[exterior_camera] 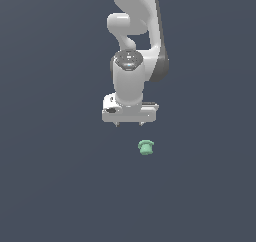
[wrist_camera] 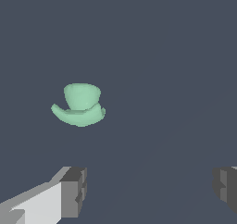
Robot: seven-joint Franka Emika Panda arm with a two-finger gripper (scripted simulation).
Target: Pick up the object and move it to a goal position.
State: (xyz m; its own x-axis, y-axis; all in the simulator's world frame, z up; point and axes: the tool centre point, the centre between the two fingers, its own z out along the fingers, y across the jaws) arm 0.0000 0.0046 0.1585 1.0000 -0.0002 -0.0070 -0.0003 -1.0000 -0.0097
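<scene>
I've got the tool (exterior_camera: 129, 123) hanging in the middle of the exterior frame, fingers pointing down and spread wide, nothing between them. In the wrist view the two grey fingertips (wrist_camera: 74, 192) sit at the lower corners of the frame w/ a big gap, so it's clearly open and empty. The object (exterior_camera: 145, 147), a tiny mint-green lump w/ a flared cap-like brim, sits just below centre in the exterior frame, slightly toward the exterior view's right of the tool and apart from it. On the wrist cam it shows left of centre, not lined up between the fingers.

My read: it's small and prob light, looks rigid, smooth curved surfaces so could squirt out of a sloppy pinch. I'd take it across the rounded crown rather than the thin brim. Can't see any goal marker in either view
</scene>
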